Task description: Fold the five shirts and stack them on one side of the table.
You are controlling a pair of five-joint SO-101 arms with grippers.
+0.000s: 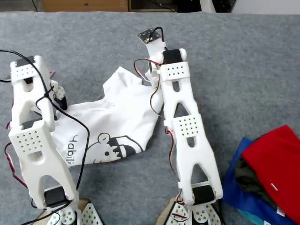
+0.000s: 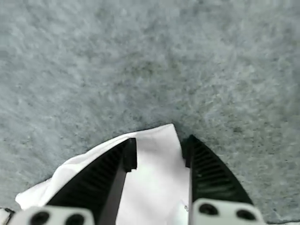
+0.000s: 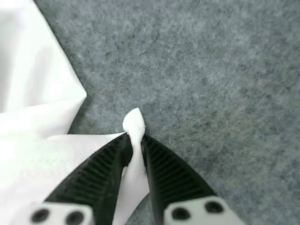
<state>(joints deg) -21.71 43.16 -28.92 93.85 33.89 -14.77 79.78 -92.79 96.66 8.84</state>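
White shirt [image 1: 117,122] lies crumpled on the grey desk [image 1: 243,70], left of centre in the high view, its printed cartoon figure facing up near the lower edge of the cloth. It stretches between my two arms. My right gripper [image 3: 136,140] is pinched tight on a corner of the white shirt, and a small twist of cloth pokes out past the tips; in the high view this is at the shirt's upper right end. My left gripper [image 2: 157,150] sits at the shirt's left edge with its jaws standing part way apart. A pointed flap of the white cloth lies in the gap between them, reaching just past the tips onto the desk, and I cannot tell whether either finger presses on it. At the lower right of the high view a red shirt [image 1: 276,159] rests on top of a blue shirt [image 1: 236,192], with a dark garment [image 1: 246,176] bunched between them, well apart from the white shirt.
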